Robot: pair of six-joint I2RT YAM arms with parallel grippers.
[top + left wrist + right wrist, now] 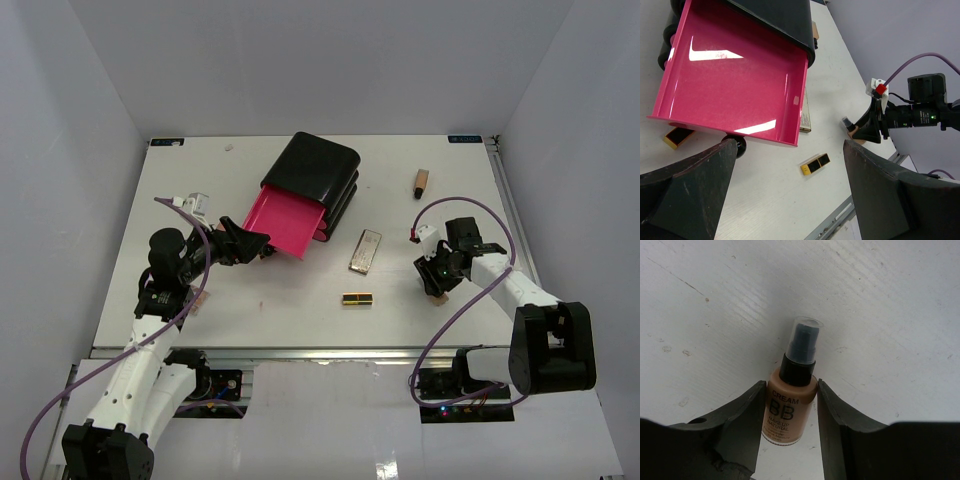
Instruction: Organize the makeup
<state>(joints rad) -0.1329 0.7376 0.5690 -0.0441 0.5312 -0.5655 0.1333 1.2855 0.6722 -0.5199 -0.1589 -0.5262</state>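
My right gripper (436, 281) is shut on a tan BB-cream bottle (789, 410) with a black pump that lies on the table; both fingers press its sides. My left gripper (256, 244) is open and empty at the front edge of the pulled-out pink drawer (735, 75). A black-and-gold lipstick (357, 298) lies mid-table and also shows in the left wrist view (815, 164). A beige palette (365, 250) lies beside the drawer. Another tan bottle (421, 182) lies at the far right. A second lipstick (679, 137) peeks from under the drawer.
The black box (318, 170) with pink drawers stands at the back centre, its top drawer (285, 222) open toward my left arm. A small pinkish piece (200, 300) lies by the left arm. White walls enclose the table.
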